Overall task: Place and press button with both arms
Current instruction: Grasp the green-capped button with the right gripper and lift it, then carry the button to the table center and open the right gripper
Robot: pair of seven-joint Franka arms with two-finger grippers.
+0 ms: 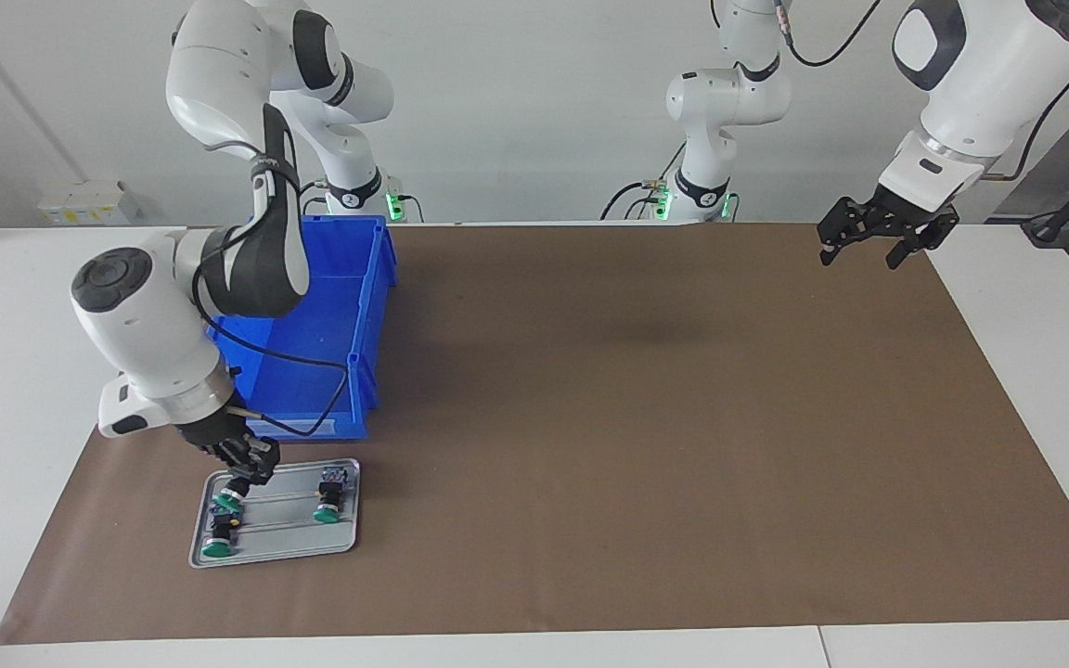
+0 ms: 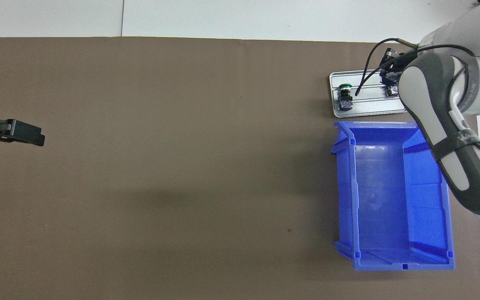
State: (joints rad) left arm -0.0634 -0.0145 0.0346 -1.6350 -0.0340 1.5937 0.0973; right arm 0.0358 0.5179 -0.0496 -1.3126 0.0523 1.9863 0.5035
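Note:
Two green-capped buttons lie on a silver tray (image 1: 286, 535) at the right arm's end of the table. My right gripper (image 1: 242, 481) is above the tray and is shut on the black body of a third button (image 1: 226, 503), whose cap points away from the robots. That button is off the tray. One button (image 1: 216, 546) lies just farther from the robots, and the other button (image 1: 326, 507) lies beside them toward the table's middle. In the overhead view the right arm hides the grip; only one button (image 2: 344, 96) shows fully. My left gripper (image 1: 861, 256) hangs open and empty in the air.
An empty blue bin (image 1: 335, 315) stands on the brown mat right next to the tray (image 2: 369, 109), nearer to the robots. The right arm's forearm and cable pass over the bin (image 2: 390, 196). The left gripper (image 2: 36, 137) waits over the mat's edge at the left arm's end.

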